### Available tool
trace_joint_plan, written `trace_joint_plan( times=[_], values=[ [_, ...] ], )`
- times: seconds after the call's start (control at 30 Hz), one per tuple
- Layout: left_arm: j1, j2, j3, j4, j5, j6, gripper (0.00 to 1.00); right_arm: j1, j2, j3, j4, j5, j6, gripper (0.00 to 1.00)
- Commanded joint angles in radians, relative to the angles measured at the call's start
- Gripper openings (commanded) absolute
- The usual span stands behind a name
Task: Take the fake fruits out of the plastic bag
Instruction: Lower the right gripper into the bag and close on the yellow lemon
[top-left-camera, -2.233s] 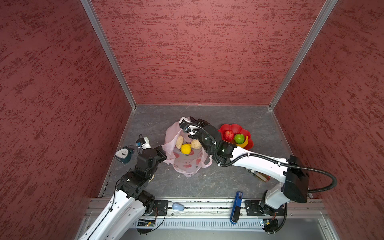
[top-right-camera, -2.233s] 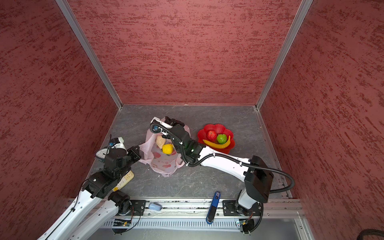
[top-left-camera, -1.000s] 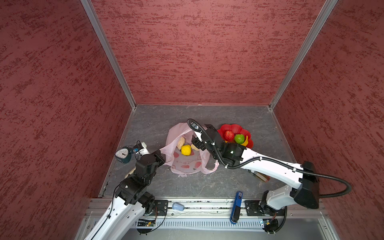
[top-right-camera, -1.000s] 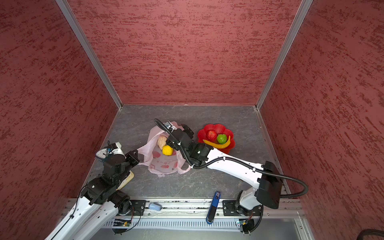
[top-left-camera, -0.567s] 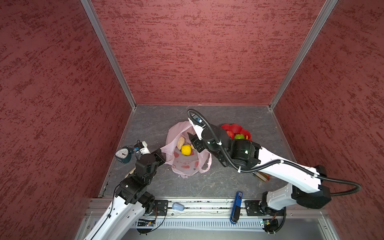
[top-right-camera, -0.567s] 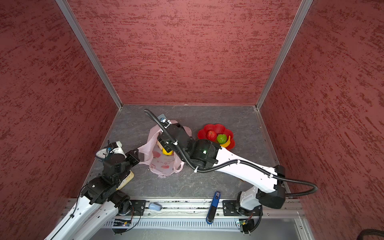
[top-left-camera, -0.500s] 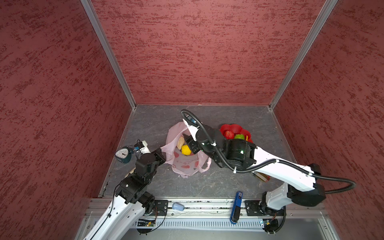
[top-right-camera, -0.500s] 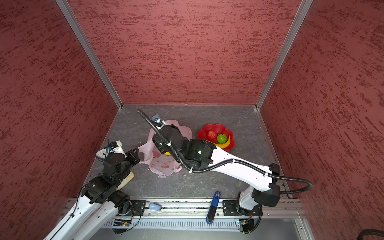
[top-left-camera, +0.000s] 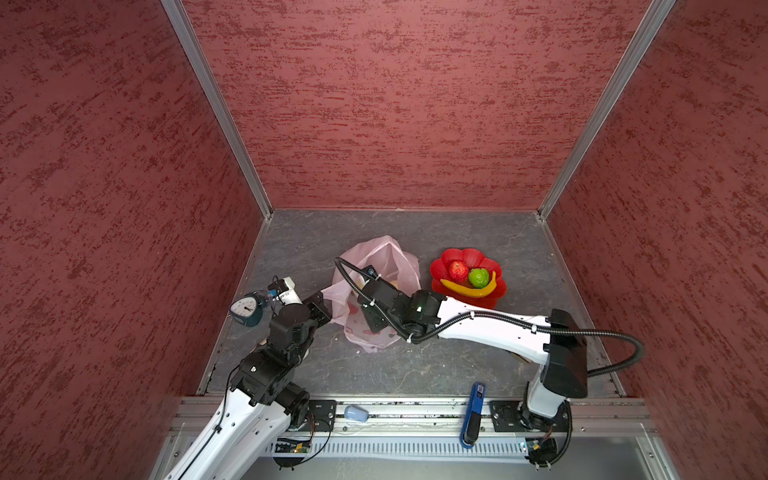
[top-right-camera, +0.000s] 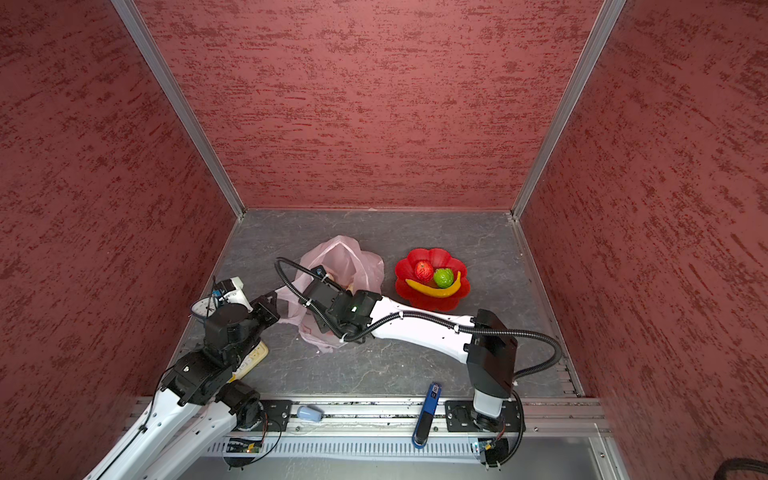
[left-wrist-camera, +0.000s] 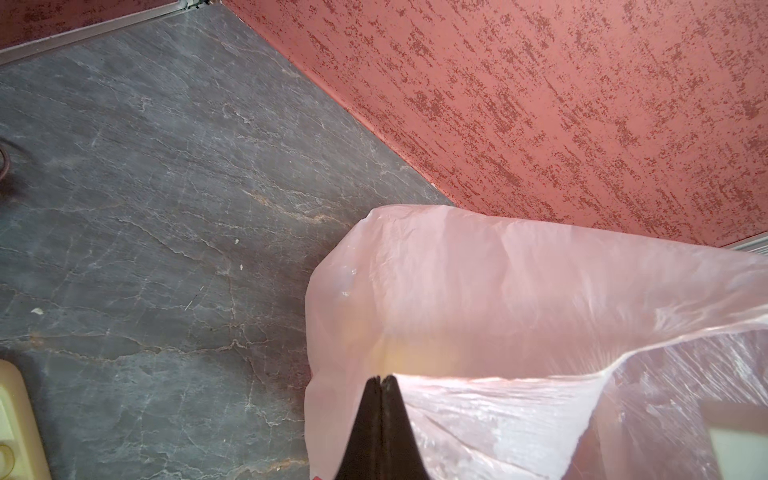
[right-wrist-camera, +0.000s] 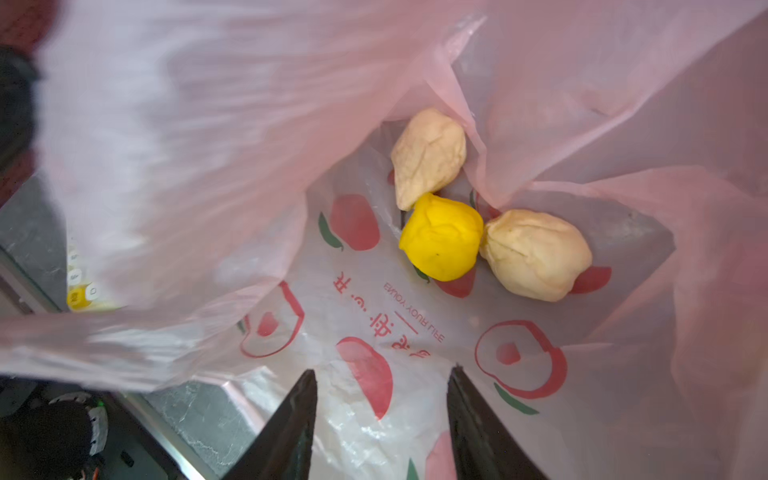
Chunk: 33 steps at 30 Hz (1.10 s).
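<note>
Lying beyond right claw: yellow fruit

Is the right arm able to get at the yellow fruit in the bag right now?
Probably yes. The left pincer holds the bag open, and the right pincer, open, faces the yellow fruit with no film between.
</note>
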<state>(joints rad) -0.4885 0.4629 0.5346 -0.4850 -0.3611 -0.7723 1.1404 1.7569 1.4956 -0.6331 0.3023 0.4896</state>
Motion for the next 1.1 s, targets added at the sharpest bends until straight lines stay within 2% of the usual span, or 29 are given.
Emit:
trace_joint_plan(
  times=[0.0, 0.1, 0.37, 0.67, 1.07],
  values=[
    [-0.005, -0.006, 0.006, 0.020, 0.000, 0.004, 0.04, -0.040, 0.010, 0.007, 0.084, -0.043, 0.059, 0.54],
    [-0.004, -0.007, -0.002, 0.022, 0.004, -0.006, 0.04, -0.071, 0.047, 0.007, 0.119, -0.062, 0.064, 0.60],
    [-0.006, -0.006, -0.016, 0.010, 0.028, -0.017, 0.03, -0.123, 0.152, 0.038, 0.147, -0.080, 0.123, 0.64],
    [-0.012, -0.019, -0.043, -0.012, 0.041, -0.039, 0.03, -0.149, 0.212, 0.006, 0.237, -0.086, 0.161, 0.76],
    [-0.021, -0.048, -0.049, -0.045, 0.024, -0.054, 0.03, -0.165, 0.297, 0.029, 0.256, -0.111, 0.159, 0.80]
  ],
)
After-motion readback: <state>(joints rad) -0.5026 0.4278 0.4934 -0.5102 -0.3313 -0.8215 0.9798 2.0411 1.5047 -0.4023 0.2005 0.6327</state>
